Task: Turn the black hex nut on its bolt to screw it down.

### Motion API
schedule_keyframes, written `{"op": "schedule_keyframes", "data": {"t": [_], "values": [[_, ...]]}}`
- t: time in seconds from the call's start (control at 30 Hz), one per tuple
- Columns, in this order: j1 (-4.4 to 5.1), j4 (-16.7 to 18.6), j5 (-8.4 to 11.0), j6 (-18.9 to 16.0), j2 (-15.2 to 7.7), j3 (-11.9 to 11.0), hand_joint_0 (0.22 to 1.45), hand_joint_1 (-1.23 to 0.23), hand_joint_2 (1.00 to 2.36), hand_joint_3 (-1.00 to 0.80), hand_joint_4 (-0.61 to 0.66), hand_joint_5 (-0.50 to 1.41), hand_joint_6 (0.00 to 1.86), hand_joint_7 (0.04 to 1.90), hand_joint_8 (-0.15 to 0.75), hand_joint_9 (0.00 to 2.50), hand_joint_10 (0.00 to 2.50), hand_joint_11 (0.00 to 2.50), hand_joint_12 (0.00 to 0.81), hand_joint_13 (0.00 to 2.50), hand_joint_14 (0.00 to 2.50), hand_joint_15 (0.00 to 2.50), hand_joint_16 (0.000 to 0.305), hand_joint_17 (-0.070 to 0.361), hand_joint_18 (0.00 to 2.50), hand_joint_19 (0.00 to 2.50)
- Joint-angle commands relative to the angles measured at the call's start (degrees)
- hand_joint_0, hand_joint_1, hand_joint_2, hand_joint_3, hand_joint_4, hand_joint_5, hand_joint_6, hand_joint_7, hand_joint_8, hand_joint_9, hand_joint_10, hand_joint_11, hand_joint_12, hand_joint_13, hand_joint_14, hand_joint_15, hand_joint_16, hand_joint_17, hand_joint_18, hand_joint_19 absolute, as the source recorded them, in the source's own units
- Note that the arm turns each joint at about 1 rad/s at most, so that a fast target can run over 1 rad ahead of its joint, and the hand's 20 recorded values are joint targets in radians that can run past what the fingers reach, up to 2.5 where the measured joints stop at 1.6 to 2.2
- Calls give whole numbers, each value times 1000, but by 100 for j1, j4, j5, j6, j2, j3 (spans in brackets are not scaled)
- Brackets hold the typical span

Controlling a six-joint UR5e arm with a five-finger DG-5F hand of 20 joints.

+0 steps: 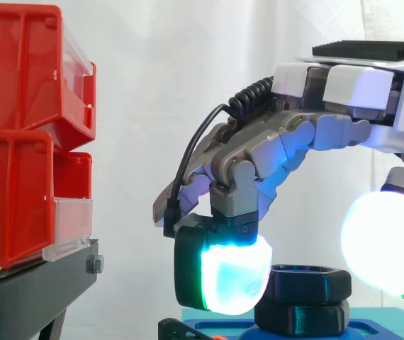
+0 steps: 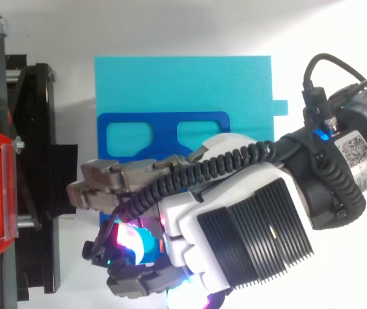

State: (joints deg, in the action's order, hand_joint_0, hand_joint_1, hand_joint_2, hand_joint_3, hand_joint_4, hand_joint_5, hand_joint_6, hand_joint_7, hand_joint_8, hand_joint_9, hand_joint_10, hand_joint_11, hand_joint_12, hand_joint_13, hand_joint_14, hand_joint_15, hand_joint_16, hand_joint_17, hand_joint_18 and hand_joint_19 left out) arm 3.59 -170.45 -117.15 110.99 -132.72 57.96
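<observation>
Hand (image 1: pixel 351 88) is curled down round the black hex nut (image 1: pixel 308 282): cyan pad (image 1: pixel 234 276) near its left side, white pad (image 1: pixel 379 241) at the right. The nut sits atop a second black hex piece (image 1: pixel 301 316), over the blue fixture (image 2: pixel 164 122). Looks rigid, prob light, w/ smooth flats, so likely slippy. You'll want opp flats, not corners, and a firm, even squeeze.

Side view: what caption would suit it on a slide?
Robot hand reaches for a black hex nut with glowing fingertip pads, above a blue plate.
</observation>
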Motion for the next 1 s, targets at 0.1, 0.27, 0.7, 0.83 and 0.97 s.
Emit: {"op": "schedule_keyframes", "data": {"t": [0.1,0.27,0.7,0.83,0.97], "values": [[-43,30,-27,54,0,-4,516,-235,1000,-500,-6,31,504,1316,276,1133,10,278,315,737,8,193,44,100,632,490],[-78,30,-27,107,-9,5,517,-237,1000,-500,4,32,504,1326,280,1141,10,278,315,743,9,197,44,100,637,498],[-95,610,-27,133,-9,462,517,-237,1000,-500,-8,32,505,1268,282,1148,10,296,316,745,8,204,45,100,651,504],[-95,812,-45,124,-9,497,517,-236,1000,-500,-12,34,504,1300,283,1152,11,299,316,745,8,205,45,100,645,507],[-95,812,-62,124,-9,497,516,-237,1000,-500,0,37,503,1358,287,1155,11,301,314,744,8,201,45,101,649,497]]}}
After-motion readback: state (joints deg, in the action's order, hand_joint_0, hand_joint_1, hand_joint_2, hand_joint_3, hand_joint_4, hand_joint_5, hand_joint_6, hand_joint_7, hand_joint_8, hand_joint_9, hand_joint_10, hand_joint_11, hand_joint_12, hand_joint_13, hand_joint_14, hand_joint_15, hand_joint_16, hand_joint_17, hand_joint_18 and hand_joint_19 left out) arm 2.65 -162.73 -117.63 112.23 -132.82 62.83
